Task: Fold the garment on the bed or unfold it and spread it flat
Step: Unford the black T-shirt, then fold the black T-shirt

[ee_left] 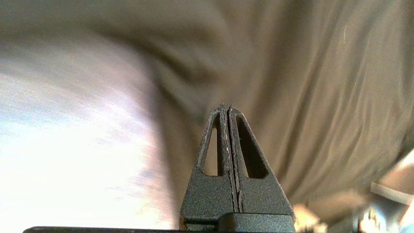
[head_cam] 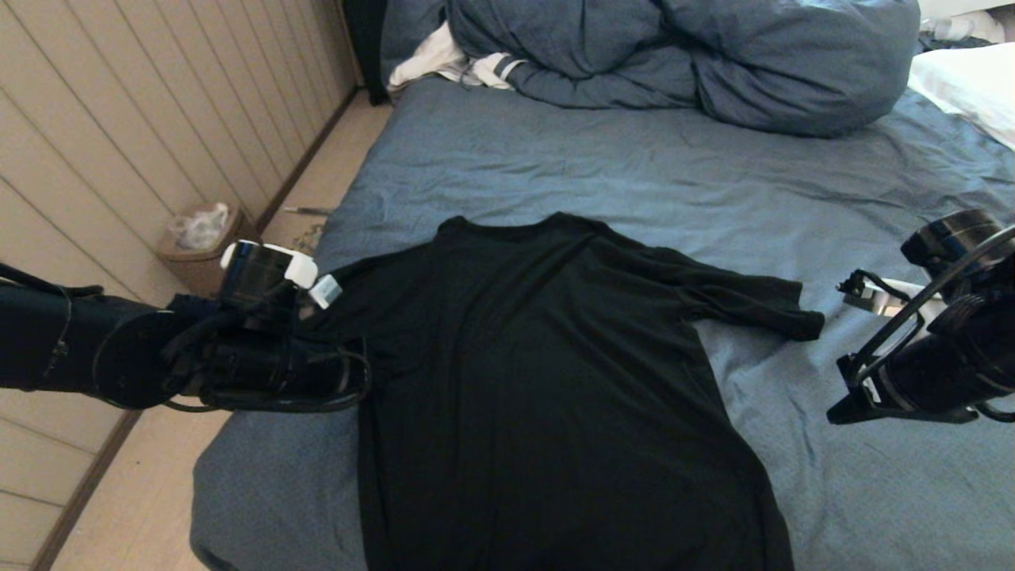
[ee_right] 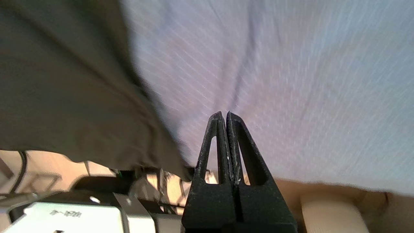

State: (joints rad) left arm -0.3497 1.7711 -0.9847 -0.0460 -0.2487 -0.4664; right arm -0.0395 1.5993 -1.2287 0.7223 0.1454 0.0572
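The garment (head_cam: 539, 357), a black T-shirt with its plain side up, lies spread on the blue sheet of the bed (head_cam: 634, 159), neck toward the far end and one sleeve stretched out to the right. My left arm (head_cam: 238, 357) reaches in over the shirt's left sleeve. The left gripper (ee_left: 225, 106) is shut with nothing between its fingers and hovers over shirt cloth (ee_left: 307, 81) beside the bare sheet (ee_left: 64, 145). My right arm (head_cam: 944, 357) hangs right of the shirt. The right gripper (ee_right: 225, 113) is shut and empty above the sheet (ee_right: 291, 81), with the shirt's edge (ee_right: 64, 97) beside it.
A bulky blue duvet (head_cam: 674, 55) is heaped at the far end, with a white cloth (head_cam: 436, 59) at its left and a white pillow (head_cam: 967, 87) at far right. A small bin (head_cam: 202, 246) stands on the floor by the panelled wall, left of the bed.
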